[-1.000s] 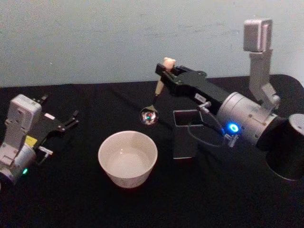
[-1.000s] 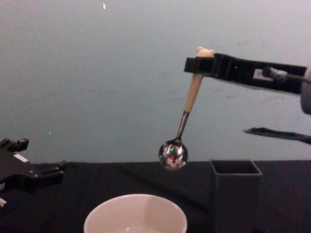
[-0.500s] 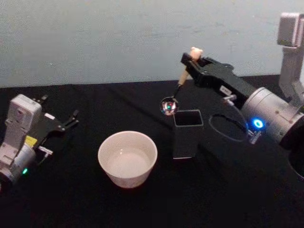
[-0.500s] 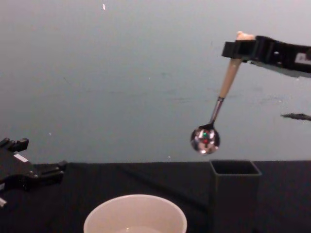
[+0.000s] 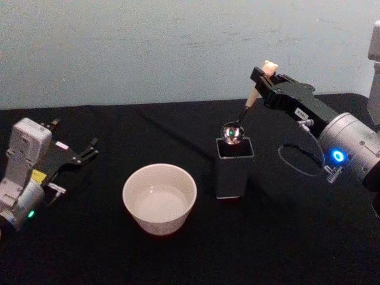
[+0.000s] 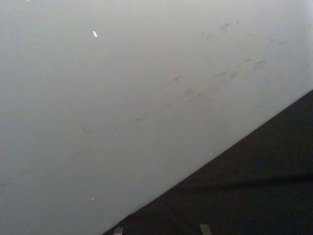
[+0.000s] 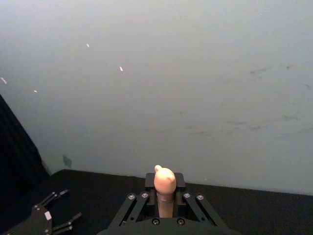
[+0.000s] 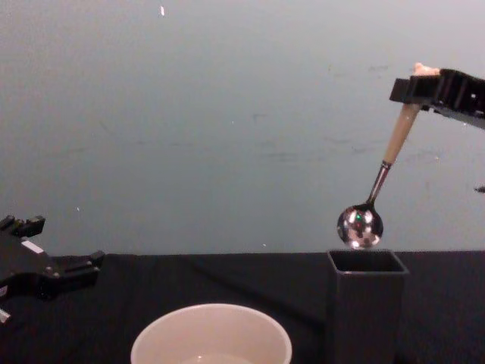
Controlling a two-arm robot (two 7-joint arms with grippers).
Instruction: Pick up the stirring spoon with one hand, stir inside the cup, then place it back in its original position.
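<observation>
Spoon, slim, with cream-beige bear-topped handle, thin metal neck and shiny round bowl (image 8: 361, 225), hangs tilted from the right gripper (image 8: 418, 89), whose black fingers are clamped on the handle just under the bear head; its bowl sits just above the mouth of the tall dark grey square holder (image 8: 367, 303), not yet inside. Wide round cream-white cup (image 5: 159, 198) stands on the black table (image 5: 178, 261) just to the left of the holder, apart from it. Left gripper (image 5: 89, 148) rests low at the table's left side, fingers spread and holding nothing.
</observation>
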